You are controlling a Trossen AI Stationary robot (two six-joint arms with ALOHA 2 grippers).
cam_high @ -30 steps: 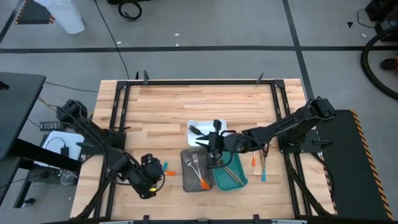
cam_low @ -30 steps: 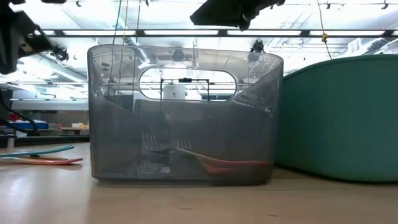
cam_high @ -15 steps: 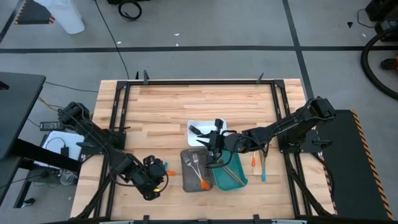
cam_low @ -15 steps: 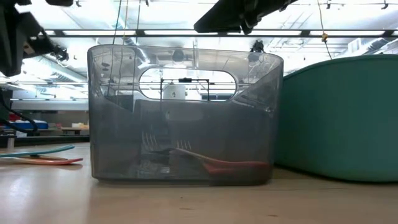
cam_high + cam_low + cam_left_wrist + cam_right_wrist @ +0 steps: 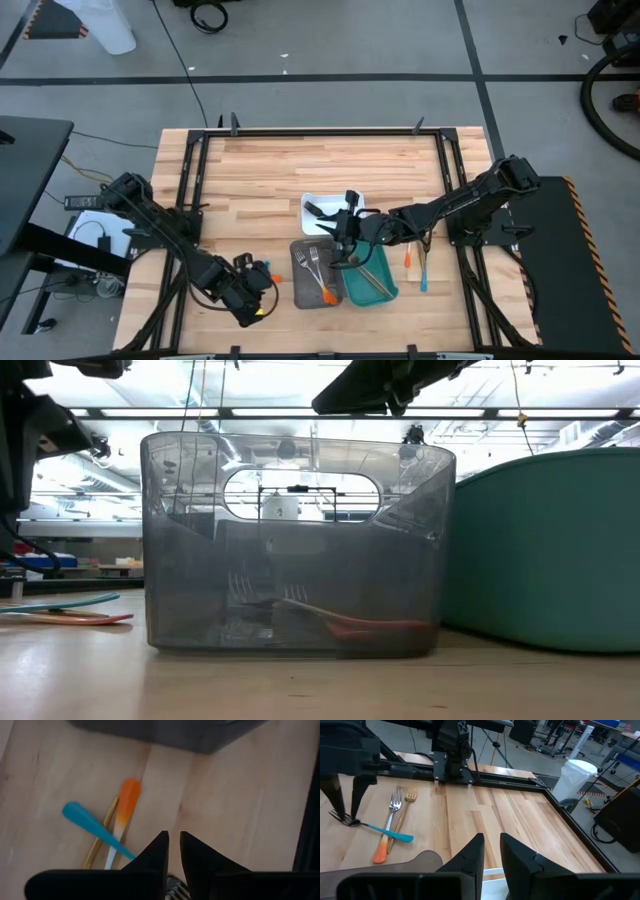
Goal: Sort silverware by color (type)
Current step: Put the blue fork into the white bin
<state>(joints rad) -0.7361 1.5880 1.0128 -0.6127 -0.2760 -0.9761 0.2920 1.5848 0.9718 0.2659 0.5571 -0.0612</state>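
The left tool (image 5: 172,851), fingers nearly closed on a blue-handled fork (image 5: 95,829), hangs by the grey tray (image 5: 312,275) low over the table (image 5: 260,170), beside an orange-handled fork (image 5: 122,817), while the right tool (image 5: 347,252) hangs empty, narrowly open, over the teal tray (image 5: 385,290).

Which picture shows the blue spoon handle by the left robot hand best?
The left wrist view: the blue handle lies big and clear, crossing an orange handle. The right wrist view shows it farther off, the low view edge-on, and in the high view the arm mostly hides it.
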